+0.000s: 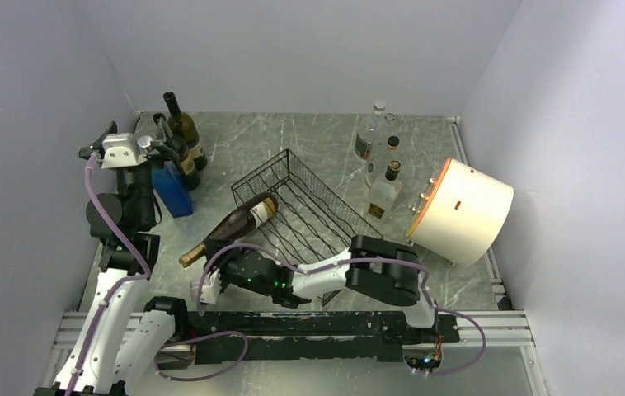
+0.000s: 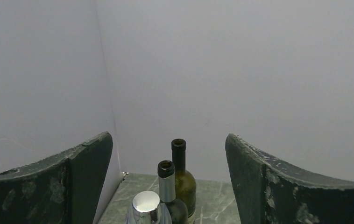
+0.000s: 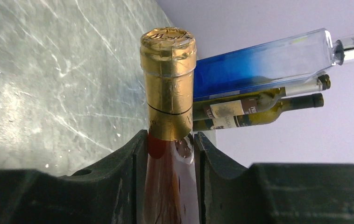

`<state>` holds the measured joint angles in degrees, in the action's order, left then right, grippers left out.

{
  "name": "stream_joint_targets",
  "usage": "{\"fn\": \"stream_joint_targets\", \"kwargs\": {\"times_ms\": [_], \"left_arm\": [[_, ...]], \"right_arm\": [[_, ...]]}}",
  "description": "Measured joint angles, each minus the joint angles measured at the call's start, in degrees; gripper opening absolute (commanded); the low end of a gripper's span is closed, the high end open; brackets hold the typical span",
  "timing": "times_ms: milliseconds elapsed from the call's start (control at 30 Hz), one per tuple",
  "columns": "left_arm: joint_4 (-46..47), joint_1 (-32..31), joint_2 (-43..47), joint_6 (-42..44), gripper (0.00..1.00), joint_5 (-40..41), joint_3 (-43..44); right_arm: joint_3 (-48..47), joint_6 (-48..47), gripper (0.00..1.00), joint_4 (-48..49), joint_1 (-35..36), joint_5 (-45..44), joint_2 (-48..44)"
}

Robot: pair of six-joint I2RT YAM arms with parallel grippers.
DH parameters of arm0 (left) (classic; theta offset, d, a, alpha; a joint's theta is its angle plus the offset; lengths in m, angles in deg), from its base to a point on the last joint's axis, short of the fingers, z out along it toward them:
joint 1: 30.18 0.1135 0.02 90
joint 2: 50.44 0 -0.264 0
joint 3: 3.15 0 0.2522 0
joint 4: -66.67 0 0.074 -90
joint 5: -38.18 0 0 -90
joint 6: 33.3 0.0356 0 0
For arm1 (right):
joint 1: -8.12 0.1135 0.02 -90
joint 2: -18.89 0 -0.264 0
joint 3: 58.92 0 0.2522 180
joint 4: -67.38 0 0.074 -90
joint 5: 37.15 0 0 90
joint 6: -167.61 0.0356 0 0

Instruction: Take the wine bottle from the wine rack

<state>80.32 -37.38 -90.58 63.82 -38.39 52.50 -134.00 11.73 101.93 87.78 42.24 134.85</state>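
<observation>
Presently, the removal step is shown with the grasp made and the withdrawal judged not yet complete. The wine bottle (image 1: 247,216) is seen lying aslant across the near-left rim of the wine rack (image 1: 326,216). Its base end lies within the rack, while its neck is projected beyond the rim toward the near left, above the tabletop (image 1: 309,136). The right hand (image 3: 171,151) is clenched on that neck just below the gold foil capsule (image 3: 168,70), with one finger pressed against each side of the glass. The left hand (image 2: 168,140) is held released at the far left, fingers spread wide with nothing between them, above a blue bottle (image 1: 173,191) and two dark green bottles (image 1: 185,136). It is judged to take no part in the removal.

For the next move, the bottle is to be raised and drawn toward the near left, roughly along its own axis, until the base is carried over the wire rim. Since only the neck is gripped and the heavy body lies beyond the grip, a firm clench and a slow pull are called for, lest the bottle pivot, slip or drag the light rack along with it.
</observation>
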Motion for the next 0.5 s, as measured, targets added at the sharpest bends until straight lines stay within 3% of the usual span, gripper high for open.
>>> {"fn": "stream_joint_targets", "kwargs": {"times_ms": [267,500], "left_arm": [[-0.2,0.0,-0.5,-0.5,0.93,-0.2,0.0],[-0.3,0.0,-0.7,-0.8,0.93,-0.4,0.0]], "right_arm": [[4.3,8.8,0.00,-0.9,0.5,0.7,-6.3],[5.6,8.6,0.00,-4.9,0.7,2.5,-9.9]]}}
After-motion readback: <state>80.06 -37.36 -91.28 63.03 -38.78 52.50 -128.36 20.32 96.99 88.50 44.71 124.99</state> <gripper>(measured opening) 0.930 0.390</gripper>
